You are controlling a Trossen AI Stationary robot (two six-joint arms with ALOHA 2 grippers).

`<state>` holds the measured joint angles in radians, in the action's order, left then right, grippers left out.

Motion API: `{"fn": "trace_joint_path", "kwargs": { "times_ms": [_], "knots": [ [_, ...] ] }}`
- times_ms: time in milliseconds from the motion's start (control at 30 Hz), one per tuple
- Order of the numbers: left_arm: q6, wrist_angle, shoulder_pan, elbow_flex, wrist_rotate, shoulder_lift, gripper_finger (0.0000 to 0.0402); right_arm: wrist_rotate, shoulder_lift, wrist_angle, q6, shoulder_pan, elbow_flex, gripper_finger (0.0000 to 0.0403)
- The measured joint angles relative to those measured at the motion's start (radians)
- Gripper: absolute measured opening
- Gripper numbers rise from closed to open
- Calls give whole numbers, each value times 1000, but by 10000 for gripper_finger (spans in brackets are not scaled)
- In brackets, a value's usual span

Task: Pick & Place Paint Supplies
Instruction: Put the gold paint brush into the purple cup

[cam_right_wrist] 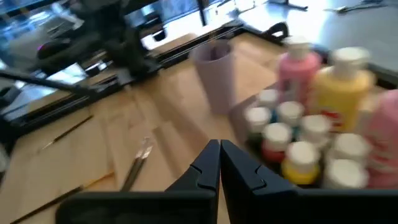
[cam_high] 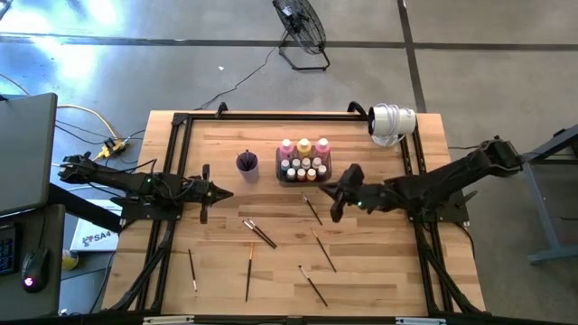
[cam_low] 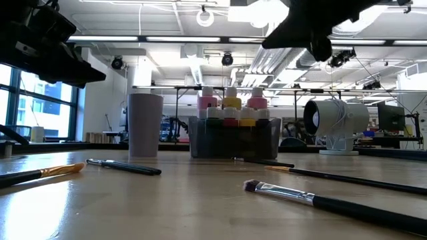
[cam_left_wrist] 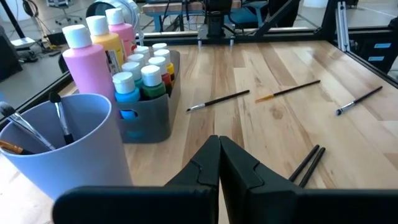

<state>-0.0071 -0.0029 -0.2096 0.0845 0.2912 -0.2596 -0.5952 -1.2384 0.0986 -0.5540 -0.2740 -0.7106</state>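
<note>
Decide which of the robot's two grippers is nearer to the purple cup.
Left. The left gripper sits just below and left of the purple cup in the high view; the right gripper lies farther off, below the tray, fingers shut.

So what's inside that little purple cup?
Dark-handled paintbrushes stand inside the small purple plastic cup, leaning on its wall; at least two show, one bristle-end up. Their lower ends and the cup's bottom are hidden by its side.

The bench (cam_high: 379,271) is pale, smooth wood planking with a slight sheen. Paint bottles (cam_left_wrist: 93,59) look like glossy plastic; the tray (cam_left_wrist: 146,118) and cup (cam_left_wrist: 74,149) matt plastic.
</note>
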Motion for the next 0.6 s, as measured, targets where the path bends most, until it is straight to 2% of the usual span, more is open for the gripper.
{"fn": "trace_joint_path", "kwargs": {
  "times_ms": [133, 300, 400, 600],
  "knots": [
    [-1, 0, 0, 0, 0, 0, 0, 39, -50, -42, -70, -42, -28, 3],
    [-29, 0, 0, 0, -1, 0, 0, 59, -102, -157, -310, -71, -31, 3],
    [-55, 0, 0, 0, -1, 0, 0, 106, -134, -225, -454, -71, -31, 3],
    [-76, 0, 0, 0, -1, 0, 0, 191, -216, -190, -522, -59, -38, 3]
  ]
}}
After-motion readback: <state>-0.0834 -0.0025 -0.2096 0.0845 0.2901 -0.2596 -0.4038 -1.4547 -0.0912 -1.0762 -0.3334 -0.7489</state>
